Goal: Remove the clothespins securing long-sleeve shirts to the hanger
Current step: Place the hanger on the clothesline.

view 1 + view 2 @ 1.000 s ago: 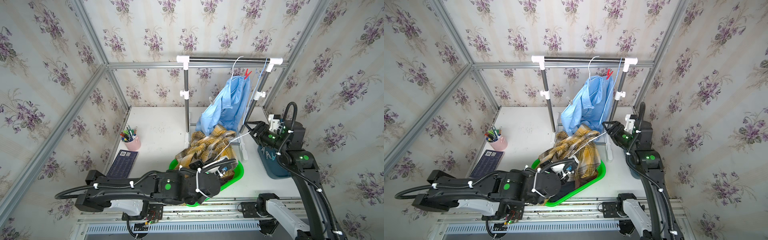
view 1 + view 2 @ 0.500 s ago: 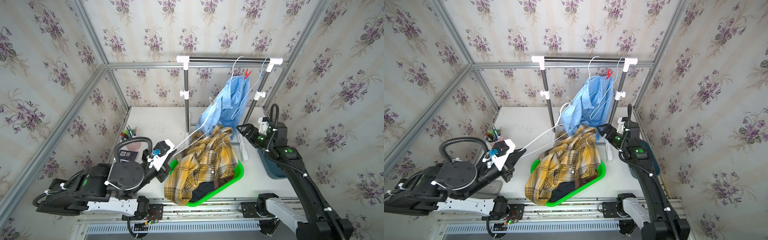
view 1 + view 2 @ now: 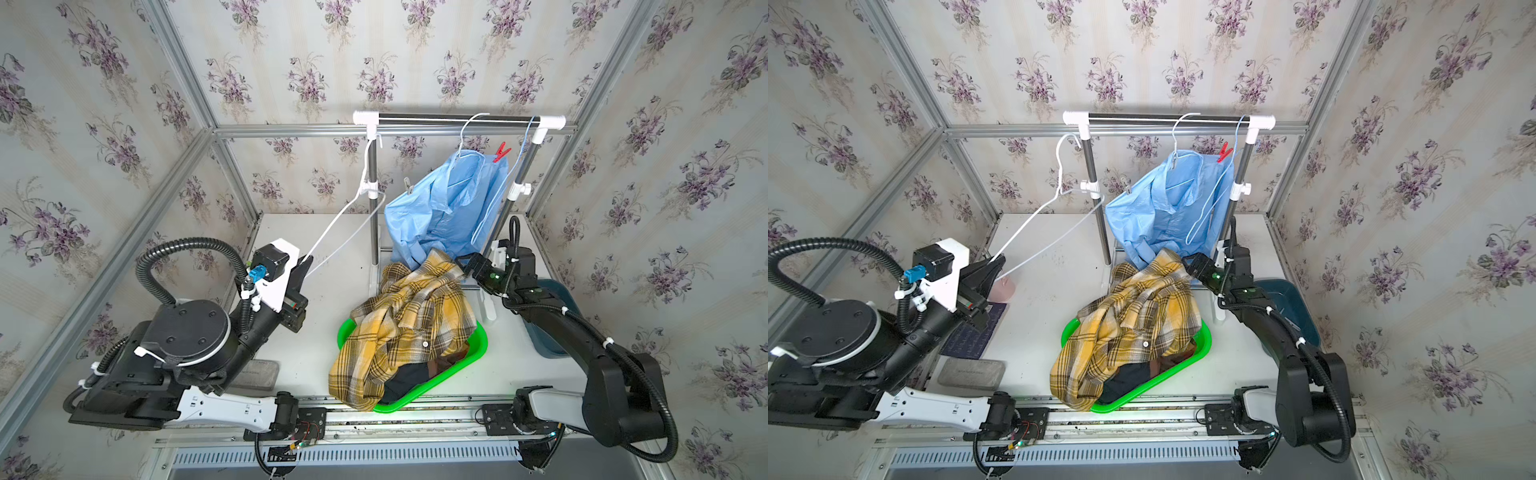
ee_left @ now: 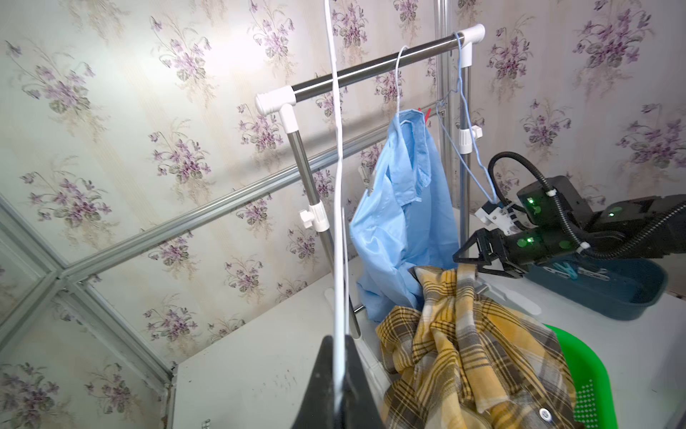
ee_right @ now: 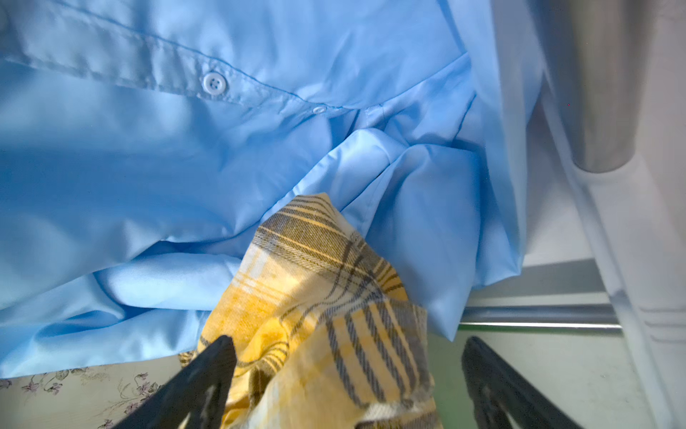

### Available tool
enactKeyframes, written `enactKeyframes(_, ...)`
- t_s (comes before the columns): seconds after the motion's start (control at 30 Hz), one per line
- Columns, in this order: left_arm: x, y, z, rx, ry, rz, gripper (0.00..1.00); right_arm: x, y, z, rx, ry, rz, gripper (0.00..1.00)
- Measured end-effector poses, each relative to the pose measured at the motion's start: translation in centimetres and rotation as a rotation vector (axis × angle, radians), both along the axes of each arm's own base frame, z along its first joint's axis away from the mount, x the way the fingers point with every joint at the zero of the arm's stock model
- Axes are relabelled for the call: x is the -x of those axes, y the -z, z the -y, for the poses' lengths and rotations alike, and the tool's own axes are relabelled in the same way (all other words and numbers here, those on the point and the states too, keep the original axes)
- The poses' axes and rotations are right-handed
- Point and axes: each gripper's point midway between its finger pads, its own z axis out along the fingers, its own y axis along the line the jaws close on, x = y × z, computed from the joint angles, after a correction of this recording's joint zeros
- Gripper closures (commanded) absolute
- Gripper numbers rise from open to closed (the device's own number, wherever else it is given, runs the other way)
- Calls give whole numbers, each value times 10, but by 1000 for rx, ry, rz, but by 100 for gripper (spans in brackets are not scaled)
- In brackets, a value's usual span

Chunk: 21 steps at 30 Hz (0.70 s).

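Your left gripper (image 3: 305, 266) clamps the bare hanger (image 3: 332, 224), your right gripper (image 5: 349, 356) gapes around the plaid shirt (image 3: 407, 316); next you need the red clothespin (image 3: 501, 151) high above it.

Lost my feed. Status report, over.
Left gripper shut on white hanger. Right gripper open, plaid shirt between jaws. Red clothespin and grey clothespin on hung blue shirt.

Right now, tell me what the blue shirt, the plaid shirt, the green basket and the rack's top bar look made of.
Blue shirt: thin, smooth woven cloth, slight sheen, fine soft creases; possibly polyester blend.
Plaid shirt: thicker, matte, brushed-looking weave, likely flannel.
Green basket: glossy moulded plastic with small perforations.
Top bar: polished metal, probably steel, with white plastic end fittings.
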Motion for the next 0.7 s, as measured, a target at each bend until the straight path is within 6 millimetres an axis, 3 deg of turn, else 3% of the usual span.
enactKeyframes(0.23, -7, -33, 14, -10, -91, 40, 100, -14, 14, -12, -15, -13, -7, 16)
enactKeyframes(0.4, -7, -52, -15, 98, -108, 28, 100, -18, 16, -14, -18, -11, -2, 27)
enactKeyframes(0.47, -8, -52, -5, 92, -111, 27, 100, -20, 18, -15, -18, -14, -2, 35)
enactKeyframes(0.57, -13, -43, 31, 14, -109, 26, 100, -20, 22, -17, -30, -19, -4, 51)
enactKeyframes(0.7, -31, -30, 64, -35, -136, 1, 100, -17, 24, -18, -51, -17, 0, 65)
